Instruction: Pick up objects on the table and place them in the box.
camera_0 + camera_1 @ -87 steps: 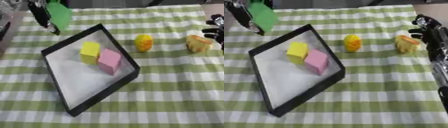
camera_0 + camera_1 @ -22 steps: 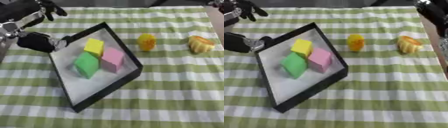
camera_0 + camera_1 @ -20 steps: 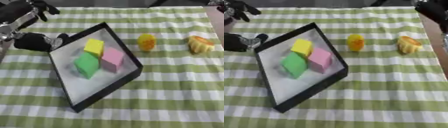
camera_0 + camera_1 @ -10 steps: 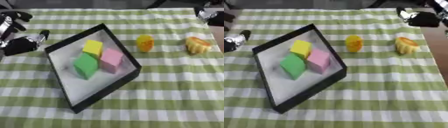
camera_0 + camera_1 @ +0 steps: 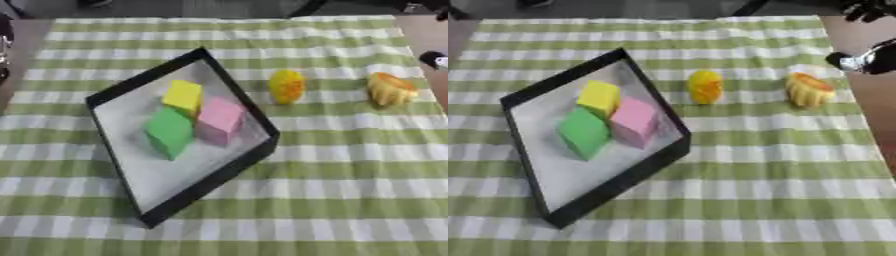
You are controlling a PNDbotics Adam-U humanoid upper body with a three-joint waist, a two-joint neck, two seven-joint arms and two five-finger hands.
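While checked cloth (image 5: pixel 350 165) lies flat, cubes (image 5: pixel 219 120) fill box (image 5: pixel 214 177).

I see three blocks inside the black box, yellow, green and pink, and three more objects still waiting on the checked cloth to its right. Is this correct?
Not quite: only two objects wait on the cloth, a yellow rounded object and an orange one, as the left eye view shows. The black box does hold the yellow block, green block and pink block.

Looks like a lab/demo setup: worktop (image 5: pixel 350 200) under a green-white checked cloth (image 5: pixel 780 165), black box (image 5: pixel 210 180) with coloured foam blocks (image 5: pixel 219 120). Room itself barely visible.
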